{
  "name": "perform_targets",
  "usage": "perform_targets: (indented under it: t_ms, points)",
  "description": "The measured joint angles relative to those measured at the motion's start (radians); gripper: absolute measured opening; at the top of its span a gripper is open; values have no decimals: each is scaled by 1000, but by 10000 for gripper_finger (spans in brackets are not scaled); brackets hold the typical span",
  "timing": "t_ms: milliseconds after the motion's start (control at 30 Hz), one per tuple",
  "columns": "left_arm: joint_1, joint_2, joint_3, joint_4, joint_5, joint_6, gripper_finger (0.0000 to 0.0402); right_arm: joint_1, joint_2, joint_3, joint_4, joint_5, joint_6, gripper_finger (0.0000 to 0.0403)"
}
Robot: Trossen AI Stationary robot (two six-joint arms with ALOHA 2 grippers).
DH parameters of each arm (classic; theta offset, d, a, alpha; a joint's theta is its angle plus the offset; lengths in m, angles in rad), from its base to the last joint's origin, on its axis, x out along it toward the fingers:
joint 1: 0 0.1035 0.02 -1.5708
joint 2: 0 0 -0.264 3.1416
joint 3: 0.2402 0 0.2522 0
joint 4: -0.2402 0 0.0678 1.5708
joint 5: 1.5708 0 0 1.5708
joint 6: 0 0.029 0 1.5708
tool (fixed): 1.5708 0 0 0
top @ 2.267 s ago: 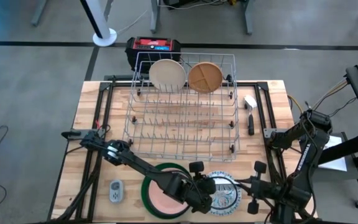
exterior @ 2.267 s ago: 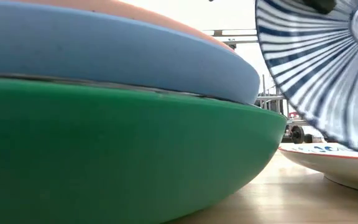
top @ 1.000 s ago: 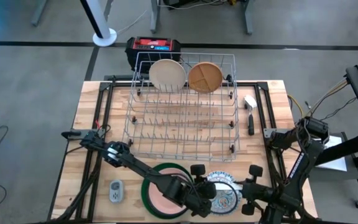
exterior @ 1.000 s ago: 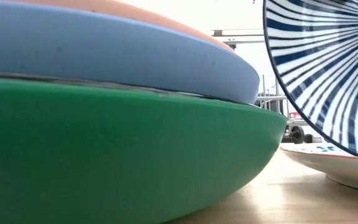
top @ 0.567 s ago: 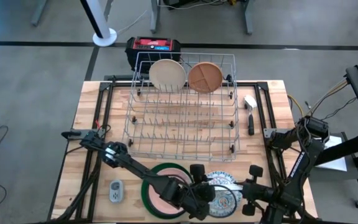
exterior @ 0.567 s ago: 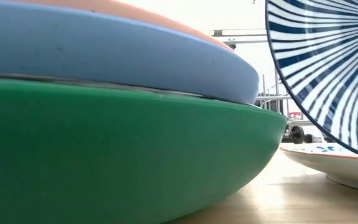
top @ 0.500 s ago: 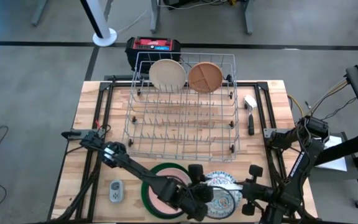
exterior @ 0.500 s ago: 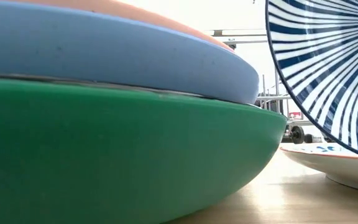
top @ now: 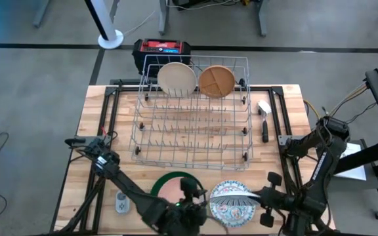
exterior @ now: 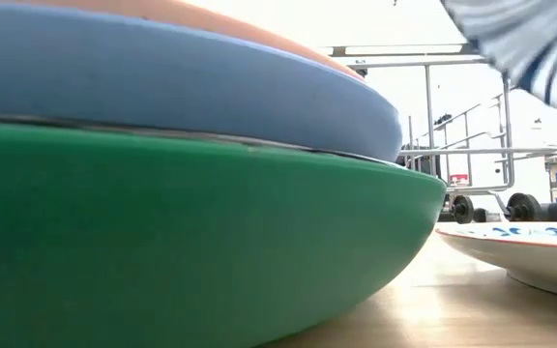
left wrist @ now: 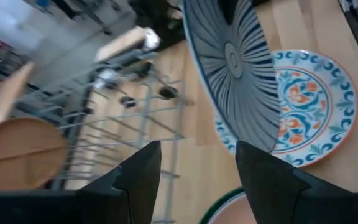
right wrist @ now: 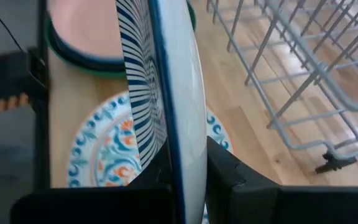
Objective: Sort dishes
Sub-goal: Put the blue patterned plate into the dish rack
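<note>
My right gripper is shut on a blue-white striped plate, which stands on edge above a white plate with a blue-and-orange pattern lying on the table near the front edge. The striped plate also shows in the left wrist view and at the top of the low view. My left gripper is open and empty, just left of the striped plate, over a stack of a green bowl, a blue plate and a pink plate. My right gripper pinches the striped plate's rim between its two fingers, one on the striped face and one on the white back. The fingers come slanting down from the table's right side. The plate stands upright on edge, lifted clear of the patterned plate.
A silver wire rack fills the table's middle and far part, with a cream plate and a tan plate standing at its far end. A small grey gadget lies near left. A dark-handled tool lies right of the rack.
My left gripper has drawn back from the striped plate toward the table's near left. The striped plate, tilted before, now stands on edge and has risen, leaving most of the low view.
</note>
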Motion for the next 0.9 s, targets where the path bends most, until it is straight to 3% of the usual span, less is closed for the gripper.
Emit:
perform_targets:
  t_ms: [200,400,533,700,900]
  points:
    - [-47,-17,0,-122,-143,-31,197,-6,-77,0,1,134,-23,22]
    - [-80,-29,-1,-462,-226,-349,197,-33,-176,0,10,227,-42,22]
    - [-95,-54,-14,-402,-279,-202,197,-98,-263,0,5,255,-166,22]
    - [-64,-106,-18,-457,-341,-141,197,-237,-382,0,4,288,-370,22]
    - [51,-176,-28,-457,-379,55,197,-466,-521,0,49,287,-676,22]
